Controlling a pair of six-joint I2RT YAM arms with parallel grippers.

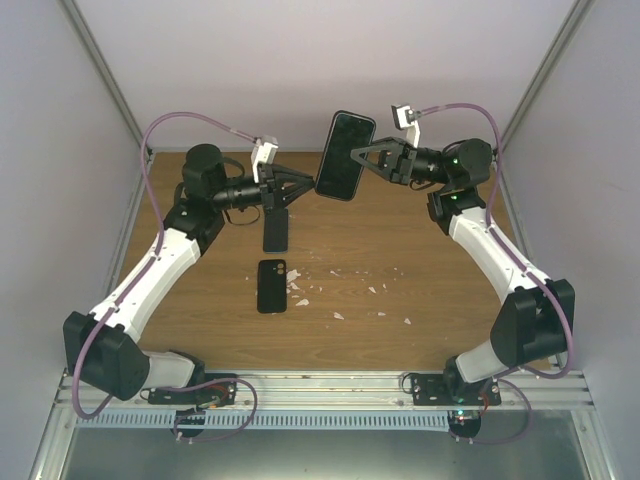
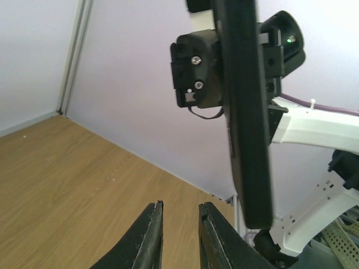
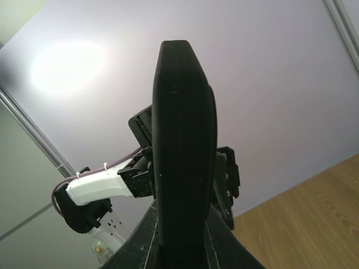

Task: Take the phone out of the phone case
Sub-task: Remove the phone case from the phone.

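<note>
You are seeing right gripper [image 1: 354,158] squeezing phone [image 1: 338,176] up in air; left gripper [image 1: 308,184] sitting slightly apart, empty; case [image 1: 271,286] lying on surface [image 1: 420,260].

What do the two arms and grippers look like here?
Left arm and right arm: white links, black joints, a purple cable looped along each. Left gripper and right gripper: black, tapered fingers, white camera bracket behind. Green light on the right wrist.

Left wrist cam: phone [image 2: 247,112] top chopped by frame edge. White scraps [image 1: 338,316] too tiny, we can't tell what they are.
</note>
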